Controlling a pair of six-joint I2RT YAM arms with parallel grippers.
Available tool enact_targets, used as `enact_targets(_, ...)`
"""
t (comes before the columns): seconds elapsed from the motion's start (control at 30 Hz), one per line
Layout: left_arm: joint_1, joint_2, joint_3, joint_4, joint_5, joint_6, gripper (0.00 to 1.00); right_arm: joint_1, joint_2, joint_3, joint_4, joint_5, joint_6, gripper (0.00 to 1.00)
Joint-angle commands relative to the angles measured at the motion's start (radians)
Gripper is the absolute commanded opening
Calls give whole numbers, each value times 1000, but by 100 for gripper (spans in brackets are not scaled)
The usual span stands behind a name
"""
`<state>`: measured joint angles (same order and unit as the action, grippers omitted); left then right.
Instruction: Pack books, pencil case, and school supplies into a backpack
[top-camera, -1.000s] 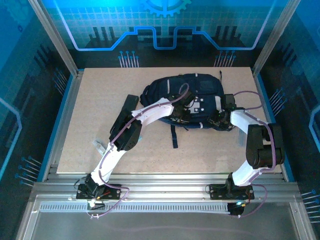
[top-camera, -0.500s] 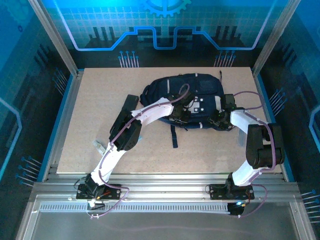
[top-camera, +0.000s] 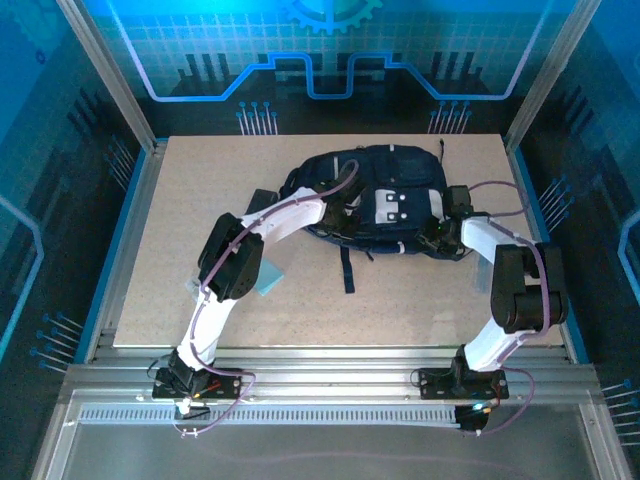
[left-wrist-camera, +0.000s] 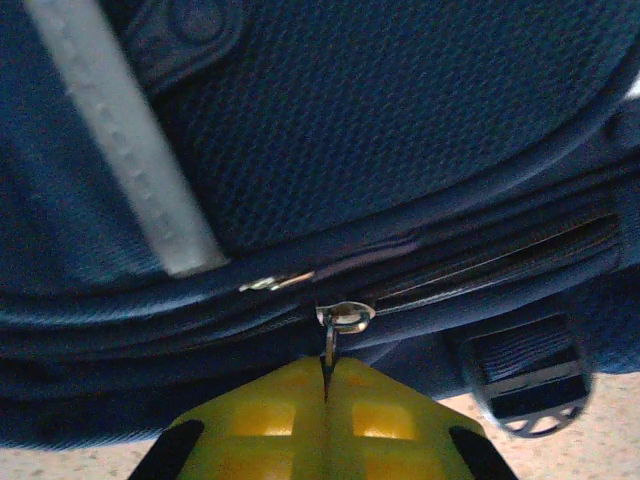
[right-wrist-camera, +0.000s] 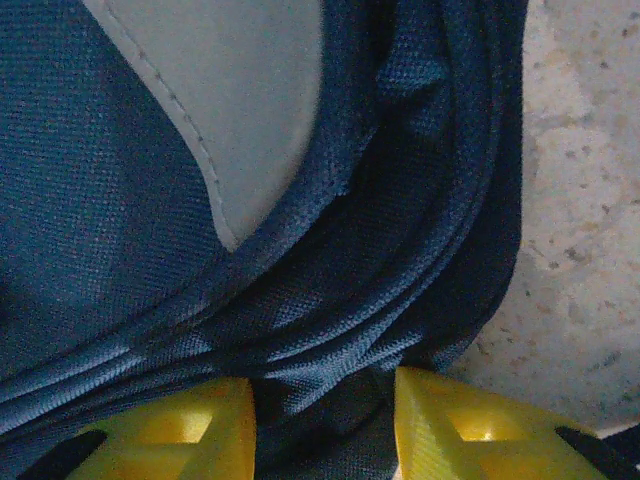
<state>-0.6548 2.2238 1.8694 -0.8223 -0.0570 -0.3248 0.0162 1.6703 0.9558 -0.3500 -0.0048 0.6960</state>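
Two pincers are on the backpack (top-camera: 400, 175), which lies mid-desk toward the far side. The left pincer (left-wrist-camera: 327, 368) is closed tight, fingers flush, w/ the thin metal zip pull (left-wrist-camera: 345, 318) nipped at the tips. The right pincer (right-wrist-camera: 325, 392) has its fingers well apart w/ a bunched fold of navy fabric between them at the bag's right edge. It looks like a hold, prob. to brace the bag.

Risks:
- Only the pull's tip is held, so a sideways tug could let it slip out of the fingers.
- A loose fabric flap sits right by the slider and could jam the zip.
- If the right pincer's fabric fold slides free, the whole bag may drag across the desk (top-camera: 190, 180) instead of the zip running.
- The light-blue pad (top-camera: 268, 276) lies just beside the left arm's elbow, and a black oblong, prob. the pencil case (top-camera: 262, 198), sits near the bag's left side. A wide arm swing could sweep either one.

Views: the left wrist cam gives the pull, slider and zip line close up, which the top cam can't resolve. The top cam gives the layout, i.e. pad, case and both arms' reach. The right wrist cam gives the fabric fold and the bare desk at the bag's edge.
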Motion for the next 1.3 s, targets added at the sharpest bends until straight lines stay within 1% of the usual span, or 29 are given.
enact_targets(0.0,19,-45,-42,-82,-100,69,0,-43,68,8,-26,44,45,38)
enact_targets(0.1,57,-74,-92,-84,-129,86,0,-62,83,34,-36,31,40,38)
enact_targets(0.2,94,-127,-144,-78,-96,91,0,-93,104,70,-41,17,29,38)
enact_targets(0.3,88,-199,-192,-38,-6,97,0,-116,154,145,-55,13,10,38)
enact_targets(0.37,82,-234,-220,-3,81,72,0,-127,187,195,-54,5,7,38)
enact_targets(0.47,74,-258,-237,38,171,30,0,-134,230,283,-81,-24,1,39)
enact_targets(0.53,64,-259,-233,67,221,5,0,-129,224,324,-100,-59,-6,42)
enact_targets(0.6,50,-246,-212,93,266,-15,0,-121,177,321,-101,-81,-10,46)
enact_targets(0.67,36,-219,-169,106,299,-32,0,-116,105,291,-107,-143,-12,56)
enact_targets(0.73,22,-187,-124,107,308,-44,0,-105,22,236,-102,-199,-4,68)
enact_targets(0.77,16,-171,-101,108,312,-45,0,-94,-22,200,-98,-221,1,72)
enact_targets(0.83,7,-140,-60,105,329,-52,0,-75,-86,142,-101,-266,14,75)
enact_targets(0.93,-6,-120,-28,105,348,-61,0,-53,-153,45,-75,-345,70,76)
enact_targets(1.07,-25,-128,-31,117,373,-78,0,-11,-193,-110,123,-466,246,77)
enact_targets(1.13,-32,-142,-47,127,387,-96,0,20,-194,-158,219,-472,327,77)
enact_targets(1.27,-40,-191,-126,197,410,-145,0,96,-162,-200,360,-427,429,76)
